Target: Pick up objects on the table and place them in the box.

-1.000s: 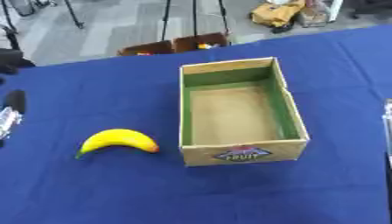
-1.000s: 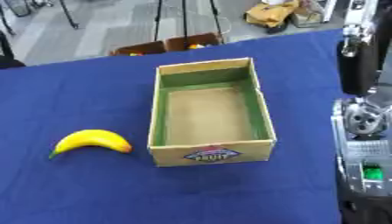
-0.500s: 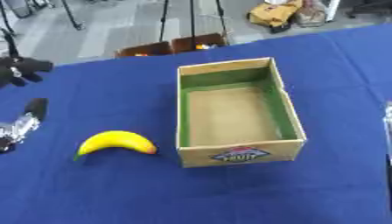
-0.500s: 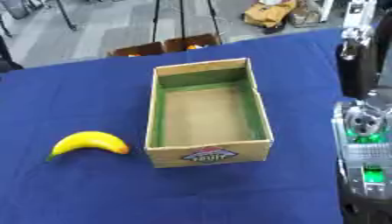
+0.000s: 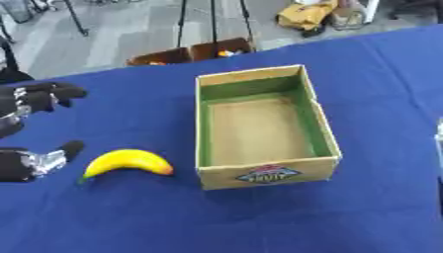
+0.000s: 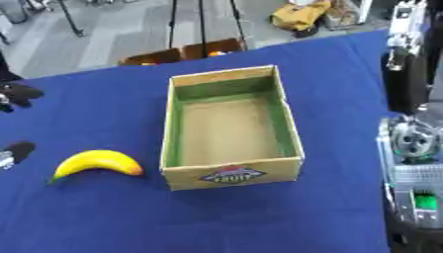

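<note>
A yellow banana (image 5: 128, 162) lies on the blue table (image 5: 130, 217), just left of an open cardboard box (image 5: 259, 126) with green inner walls and nothing inside. My left hand (image 5: 34, 99) comes in from the left edge, open, with its fingers (image 5: 54, 93) spread above and left of the banana and its thumb (image 5: 52, 159) low beside the banana's left tip. It does not touch the fruit. My right arm (image 6: 414, 148) stands along the right edge, beside the box. I cannot make out its hand.
Beyond the table's far edge a brown crate (image 5: 186, 52) with orange things stands on the floor, with tripod legs (image 5: 183, 20) and a yellow bag (image 5: 313, 12) further back. Blue cloth lies in front of the box and the banana.
My left hand has come in from the left edge toward the banana, with fingers and thumb now spread. Banana, box and right arm have stayed put.
</note>
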### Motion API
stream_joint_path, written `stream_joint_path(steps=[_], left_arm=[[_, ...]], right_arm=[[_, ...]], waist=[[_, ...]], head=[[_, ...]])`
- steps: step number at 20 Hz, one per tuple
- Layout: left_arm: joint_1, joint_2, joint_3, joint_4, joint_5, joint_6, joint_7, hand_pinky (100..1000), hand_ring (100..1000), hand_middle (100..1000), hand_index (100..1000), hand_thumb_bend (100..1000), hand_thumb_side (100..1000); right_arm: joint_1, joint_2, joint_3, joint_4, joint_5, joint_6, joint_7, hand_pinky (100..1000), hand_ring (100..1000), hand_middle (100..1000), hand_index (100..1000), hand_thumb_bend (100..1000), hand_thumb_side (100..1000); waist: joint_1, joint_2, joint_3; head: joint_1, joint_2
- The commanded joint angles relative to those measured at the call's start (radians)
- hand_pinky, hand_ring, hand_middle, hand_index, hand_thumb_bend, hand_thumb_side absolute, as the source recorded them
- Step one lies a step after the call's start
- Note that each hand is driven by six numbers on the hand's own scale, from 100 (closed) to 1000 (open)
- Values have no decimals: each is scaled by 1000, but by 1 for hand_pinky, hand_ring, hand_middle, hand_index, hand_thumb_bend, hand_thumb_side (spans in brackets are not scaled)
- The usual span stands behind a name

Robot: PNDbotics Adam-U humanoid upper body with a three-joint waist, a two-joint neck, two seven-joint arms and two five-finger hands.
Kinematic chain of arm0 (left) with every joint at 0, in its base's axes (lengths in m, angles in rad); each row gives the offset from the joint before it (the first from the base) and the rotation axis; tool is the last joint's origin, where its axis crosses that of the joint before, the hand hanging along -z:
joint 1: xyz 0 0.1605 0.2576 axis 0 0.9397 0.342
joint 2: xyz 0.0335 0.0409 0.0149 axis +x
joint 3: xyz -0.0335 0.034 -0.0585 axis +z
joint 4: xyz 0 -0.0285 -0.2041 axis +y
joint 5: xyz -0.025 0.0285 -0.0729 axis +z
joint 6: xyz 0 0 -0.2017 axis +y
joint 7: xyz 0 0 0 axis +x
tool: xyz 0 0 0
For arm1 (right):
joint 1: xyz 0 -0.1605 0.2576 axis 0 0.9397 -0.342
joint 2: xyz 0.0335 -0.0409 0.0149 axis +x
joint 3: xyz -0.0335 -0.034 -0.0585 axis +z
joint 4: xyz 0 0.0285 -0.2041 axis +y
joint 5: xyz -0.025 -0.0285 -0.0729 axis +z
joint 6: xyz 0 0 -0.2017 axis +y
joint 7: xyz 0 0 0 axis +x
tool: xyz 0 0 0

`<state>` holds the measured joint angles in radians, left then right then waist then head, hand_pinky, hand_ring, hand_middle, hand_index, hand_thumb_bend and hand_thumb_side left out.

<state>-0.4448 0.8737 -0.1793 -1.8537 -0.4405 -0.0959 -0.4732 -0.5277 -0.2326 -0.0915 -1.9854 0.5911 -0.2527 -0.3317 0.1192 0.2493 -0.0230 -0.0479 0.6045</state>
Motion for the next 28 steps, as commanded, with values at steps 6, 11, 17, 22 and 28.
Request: stream_joint_path(steps=[6,11,17,22,28], left_arm=[[-64,5,-70,72,-6,-9,-79,793,894,924,1000,338,821],[-103,-21,-110,141,1,-7,-109,801,912,944,1000,350,839],[-137,-49,-139,197,-14,-12,-140,826,928,963,1000,381,867],[-156,-73,-159,232,-37,-2,-160,831,915,945,1000,362,863],[-161,-90,-168,249,-83,6,-169,838,921,949,1000,354,853]], right_arm=[[-9,-5,5,-15,-9,-5,8,749,849,646,875,100,966],[-9,-1,7,-15,-12,-7,9,750,849,646,875,100,964],[-8,3,7,-15,-14,-7,8,750,849,646,875,100,961],[-5,7,9,-15,-16,-9,7,751,849,646,876,100,960],[-5,7,9,-15,-18,-10,5,752,849,645,875,100,958]], waist=[[1,-20,-10],[2,-21,-16],[2,-24,-20],[4,-26,-20],[6,-25,-23]], head=[[9,-14],[11,-13],[13,-12],[14,-14],[14,-19]])
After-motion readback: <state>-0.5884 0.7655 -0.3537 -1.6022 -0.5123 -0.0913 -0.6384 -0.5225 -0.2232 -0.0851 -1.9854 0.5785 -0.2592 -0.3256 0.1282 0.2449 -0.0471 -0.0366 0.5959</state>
